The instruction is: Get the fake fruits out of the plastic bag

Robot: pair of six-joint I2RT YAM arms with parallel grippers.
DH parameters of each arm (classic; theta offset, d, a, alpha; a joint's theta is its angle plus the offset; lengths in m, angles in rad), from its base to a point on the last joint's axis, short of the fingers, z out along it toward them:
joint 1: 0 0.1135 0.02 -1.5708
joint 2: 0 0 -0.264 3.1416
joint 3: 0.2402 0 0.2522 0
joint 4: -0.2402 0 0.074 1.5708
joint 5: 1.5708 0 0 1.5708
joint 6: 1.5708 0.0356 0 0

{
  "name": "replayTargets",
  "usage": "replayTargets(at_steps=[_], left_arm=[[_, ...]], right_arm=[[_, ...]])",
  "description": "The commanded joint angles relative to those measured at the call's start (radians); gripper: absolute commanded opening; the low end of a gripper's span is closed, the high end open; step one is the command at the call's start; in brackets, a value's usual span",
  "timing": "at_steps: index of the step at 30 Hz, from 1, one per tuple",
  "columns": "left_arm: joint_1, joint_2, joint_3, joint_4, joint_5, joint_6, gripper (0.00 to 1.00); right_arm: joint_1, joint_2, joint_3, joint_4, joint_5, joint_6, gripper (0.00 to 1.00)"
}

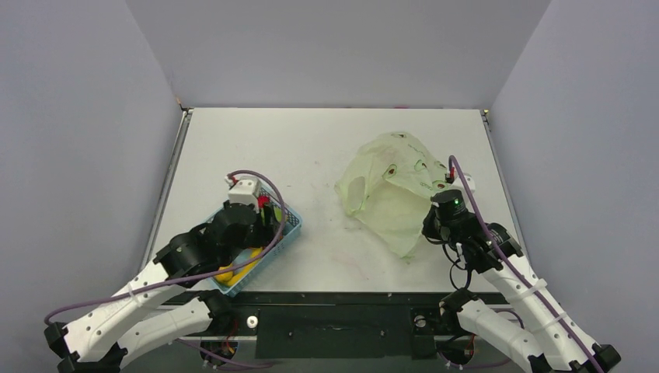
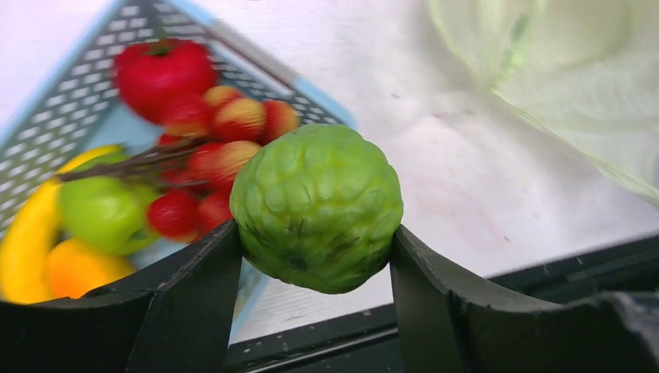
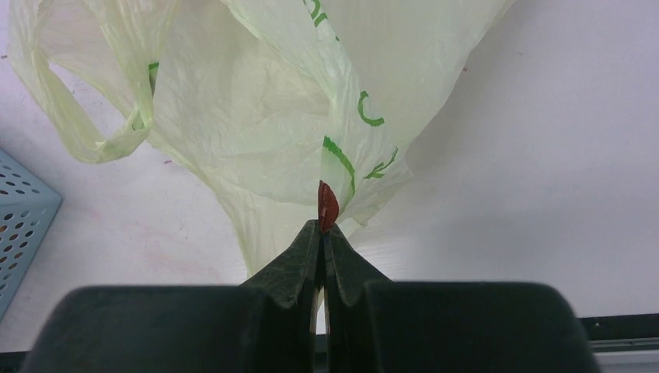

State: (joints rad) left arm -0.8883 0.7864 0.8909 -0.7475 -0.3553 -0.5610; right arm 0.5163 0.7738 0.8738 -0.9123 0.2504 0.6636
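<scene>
Fake fruits are mostly clear of the bag, as far as the views show: the left gripper [image 2: 315,233] is clamped on the darker green round fruit [image 2: 315,206], one finger pressed to each flank and the knobbly ball sitting squarely between them, lifted off any surface. Just ahead of those fingers and off to their left lies the blue lattice basket [image 2: 70,101], holding the red-pink berry cluster [image 2: 225,140] and the light green round fruit [image 2: 105,210], with the yellow banana [image 2: 23,241] and an orange mango-like fruit [image 2: 78,268] nearest the finger on that side. Ahead and to the right is white table [image 2: 466,179], then the plastic bag. The right gripper [image 3: 322,233] is clenched tight, its tips pinching a fold of the plastic bag [image 3: 256,116], which fans out limp ahead of the fingers, one tie handle looping off to the left. So by my reading at least three fruits are out, the one in hand only needing to be set down in the basket; the bag looks flat and slack, but whether anything remains inside it I cannot tell, since the film hides its contents
</scene>
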Motion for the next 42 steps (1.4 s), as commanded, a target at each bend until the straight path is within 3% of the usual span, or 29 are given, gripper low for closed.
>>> replayTargets(at_steps=[1, 8, 16, 22, 24, 26, 30, 37, 42], left_arm=[[0.004, -0.130, 0.019, -0.232, -0.412, -0.189, 0.00], [0.005, -0.307, 0.001, -0.454, -0.612, -0.512, 0.00], [0.005, -0.313, -0.021, -0.523, -0.582, -0.647, 0.01], [0.005, -0.301, -0.043, -0.561, -0.578, -0.740, 0.25], [0.005, -0.315, -0.047, -0.562, -0.585, -0.742, 0.39], [0.005, -0.328, -0.045, -0.568, -0.592, -0.746, 0.64], [0.005, -0.338, -0.030, -0.566, -0.603, -0.728, 0.85], [0.005, -0.336, 0.003, -0.565, -0.611, -0.686, 0.97], [0.005, -0.383, -0.026, -0.403, -0.514, -0.485, 0.97]], right_arm=[[-0.004, 0.014, 0.004, 0.042, 0.011, 0.005, 0.00], [-0.004, 0.017, 0.001, 0.046, 0.005, 0.007, 0.00], [-0.002, 0.021, -0.004, 0.058, -0.005, 0.008, 0.00], [-0.002, 0.019, 0.002, 0.060, -0.012, 0.006, 0.00], [-0.002, 0.016, 0.000, 0.059, -0.012, 0.003, 0.00], [-0.004, 0.017, 0.000, 0.059, -0.013, 0.001, 0.00], [-0.003, 0.018, 0.000, 0.061, -0.014, 0.006, 0.00], [-0.001, 0.020, 0.003, 0.060, -0.016, 0.005, 0.00], [-0.001, 0.018, -0.004, 0.060, -0.017, 0.004, 0.00]])
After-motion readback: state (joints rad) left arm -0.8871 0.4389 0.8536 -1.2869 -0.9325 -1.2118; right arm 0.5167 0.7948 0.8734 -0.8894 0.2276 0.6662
